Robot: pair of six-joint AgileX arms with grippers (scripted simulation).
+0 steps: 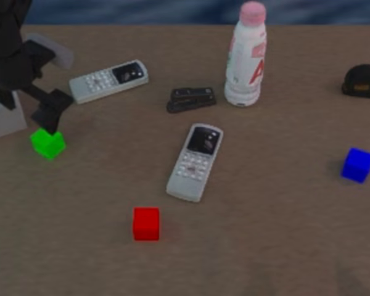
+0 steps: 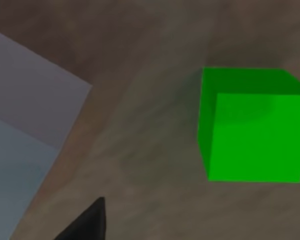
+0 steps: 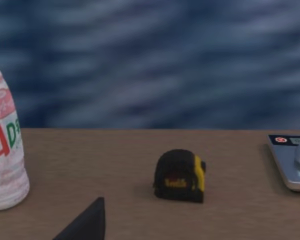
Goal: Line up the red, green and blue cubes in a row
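Brown tabletop fills the top view. At its left edge lies the green cube [image 1: 48,143], with the left gripper [image 1: 49,117] just above it in the frame, its tip at the cube's upper edge; whether its fingers are open I cannot tell. Lower centre sits the red cube [image 1: 146,223], far right the blue cube [image 1: 357,164]. Between them lies a remote [image 1: 195,162]. No right gripper shows in the top view.
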